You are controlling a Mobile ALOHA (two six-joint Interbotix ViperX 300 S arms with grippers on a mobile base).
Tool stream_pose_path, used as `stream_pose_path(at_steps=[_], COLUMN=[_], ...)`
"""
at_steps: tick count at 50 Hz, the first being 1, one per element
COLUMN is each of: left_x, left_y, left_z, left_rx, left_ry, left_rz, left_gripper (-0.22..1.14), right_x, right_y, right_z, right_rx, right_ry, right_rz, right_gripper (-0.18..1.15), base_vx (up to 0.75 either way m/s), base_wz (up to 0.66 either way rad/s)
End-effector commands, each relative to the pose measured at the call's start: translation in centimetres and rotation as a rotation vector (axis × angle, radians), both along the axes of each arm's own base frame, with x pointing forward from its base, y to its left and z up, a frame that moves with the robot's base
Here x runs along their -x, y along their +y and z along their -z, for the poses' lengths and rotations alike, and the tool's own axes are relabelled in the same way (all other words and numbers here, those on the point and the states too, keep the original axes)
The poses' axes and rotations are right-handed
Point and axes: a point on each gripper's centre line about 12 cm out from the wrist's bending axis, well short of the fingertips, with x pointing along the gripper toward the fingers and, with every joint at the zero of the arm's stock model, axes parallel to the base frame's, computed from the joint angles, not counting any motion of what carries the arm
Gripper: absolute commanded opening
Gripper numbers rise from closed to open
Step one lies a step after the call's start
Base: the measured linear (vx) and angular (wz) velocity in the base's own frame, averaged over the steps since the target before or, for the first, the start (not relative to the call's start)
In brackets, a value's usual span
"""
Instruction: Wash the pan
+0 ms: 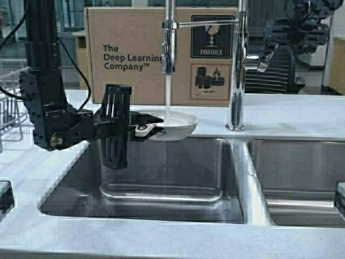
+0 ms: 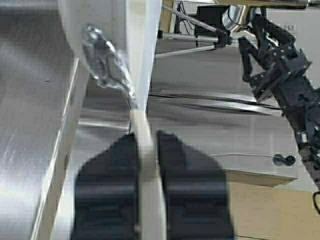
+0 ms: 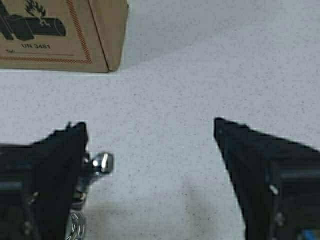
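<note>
Left gripper (image 1: 141, 128) clamped on the short handle of the pan (image 1: 173, 124), fingers (image 2: 110, 190) pressed on either side of it. Pan held level in the air over the far edge of the left sink basin (image 1: 161, 178), directly beneath the faucet spout (image 1: 169, 43). Thin stream of water (image 1: 168, 91) falling from spout into the pan's bowl. Shiny metal bracket seen joining the handle to the pan in the left wrist view.

Right gripper (image 3: 150, 145) raised at far right, beside the faucet's side lever (image 1: 261, 60), fingers spread well apart, holding nothing. Speckled worktop (image 3: 170, 75) below it.

Cardboard box (image 1: 135, 54) standing on worktop behind the faucet. Wire rack (image 1: 8, 102) at far left. Second basin (image 1: 296, 178) to the right.
</note>
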Motion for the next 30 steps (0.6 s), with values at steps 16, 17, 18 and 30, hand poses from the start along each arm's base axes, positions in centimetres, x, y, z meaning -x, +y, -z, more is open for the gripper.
stream_pose_path(at_steps=[16, 17, 18, 30], left_x=[-0.3, -0.3, -0.3, -0.3], left_y=[-0.3, -0.3, -0.3, -0.3], left_z=[-0.9, -0.9, -0.9, -0.9], left_rx=[0.024, 0.024, 0.024, 0.021], left_ry=[-0.046, -0.046, -0.046, -0.046], left_rz=[0.003, 0.003, 0.003, 0.003], left_gripper=[0.03, 0.03, 0.03, 0.03], right_x=[4.4, 4.4, 4.5, 3.8], right_y=[-3.5, -3.6, -3.7, -3.9], right_z=[-11.5, -11.3, -11.1, -6.2], right_rx=[0.029, 0.029, 0.029, 0.006], right_ry=[-0.199, -0.195, -0.19, -0.089], right_rz=[0.072, 0.074, 0.075, 0.084], right_gripper=[1.01, 1.0, 1.0, 0.41], base_vx=[0.01, 0.0, 0.0, -0.01], base_wz=[0.02, 0.0, 0.0, -0.02])
